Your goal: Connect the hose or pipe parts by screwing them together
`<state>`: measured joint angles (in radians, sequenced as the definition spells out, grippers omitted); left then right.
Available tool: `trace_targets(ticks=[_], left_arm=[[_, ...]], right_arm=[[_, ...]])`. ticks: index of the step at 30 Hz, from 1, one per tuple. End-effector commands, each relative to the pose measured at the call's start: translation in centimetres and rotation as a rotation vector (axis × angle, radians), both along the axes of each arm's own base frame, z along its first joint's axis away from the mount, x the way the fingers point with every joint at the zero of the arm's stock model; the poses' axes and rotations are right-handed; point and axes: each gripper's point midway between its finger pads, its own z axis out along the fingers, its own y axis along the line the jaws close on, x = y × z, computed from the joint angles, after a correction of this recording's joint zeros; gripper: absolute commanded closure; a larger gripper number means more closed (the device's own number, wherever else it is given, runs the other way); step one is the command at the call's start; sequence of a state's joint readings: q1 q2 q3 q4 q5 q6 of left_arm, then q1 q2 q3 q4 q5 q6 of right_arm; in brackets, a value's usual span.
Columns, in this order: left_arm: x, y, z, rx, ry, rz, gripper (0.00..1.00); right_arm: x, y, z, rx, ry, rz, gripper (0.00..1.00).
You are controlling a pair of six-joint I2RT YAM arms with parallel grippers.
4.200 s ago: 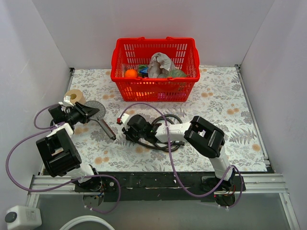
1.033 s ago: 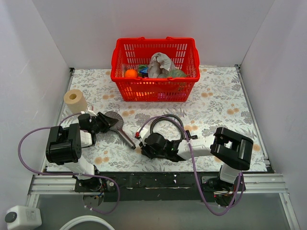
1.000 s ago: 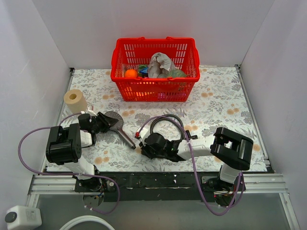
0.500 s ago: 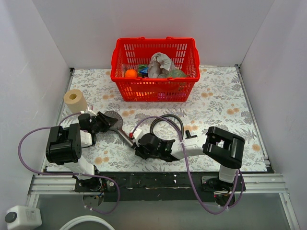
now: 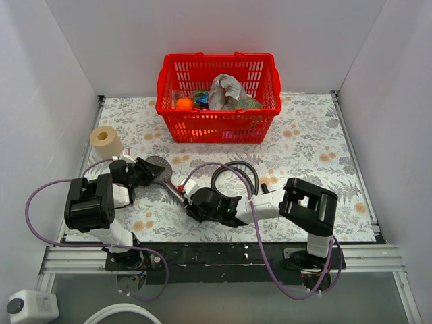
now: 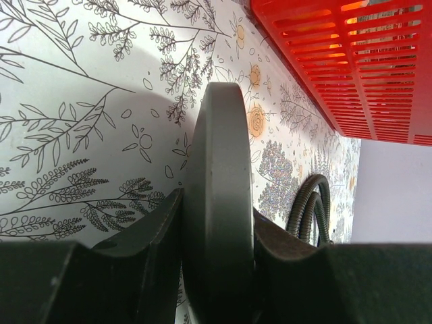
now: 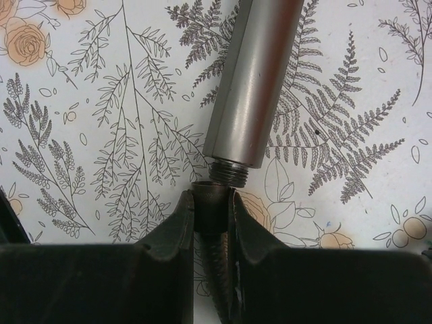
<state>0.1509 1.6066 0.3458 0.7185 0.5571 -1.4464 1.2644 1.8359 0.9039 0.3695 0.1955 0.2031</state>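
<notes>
**Thread ends brought together.** My left jaws pinch the hand shower's (image 6: 217, 202) round head edge-on. Over the last second my right jaws, clamped on the hose's (image 6: 307, 206) end nut (image 7: 212, 202), have carried it to the handle's threaded tip (image 7: 226, 172), just ahead of them. I judge the parts are aligned, with the turning still to do.

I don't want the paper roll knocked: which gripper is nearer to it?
Left. The left gripper grips the shower head just right of the paper roll; the right gripper holds the hose nut farther right.
</notes>
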Motion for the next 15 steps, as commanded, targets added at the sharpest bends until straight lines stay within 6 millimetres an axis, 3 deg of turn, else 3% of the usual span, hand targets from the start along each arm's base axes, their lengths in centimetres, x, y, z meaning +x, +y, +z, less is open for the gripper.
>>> trace_targets(ticks=[1,12,15], left_arm=[[0.0,0.2,0.3,0.017,-0.017,0.002,1.00],[0.0,0.4,0.4,0.014,-0.018,0.008,1.00],[0.0,0.4,0.5,0.007,-0.021,0.005,1.00]], right_arm=[[1.4,0.7,0.7,-0.004,-0.049,-0.051,0.99],[1.9,-1.8,-0.2,-0.060,-0.056,-0.127,0.99],[1.9,-1.4,0.1,-0.033,-0.053,-0.129,0.99]])
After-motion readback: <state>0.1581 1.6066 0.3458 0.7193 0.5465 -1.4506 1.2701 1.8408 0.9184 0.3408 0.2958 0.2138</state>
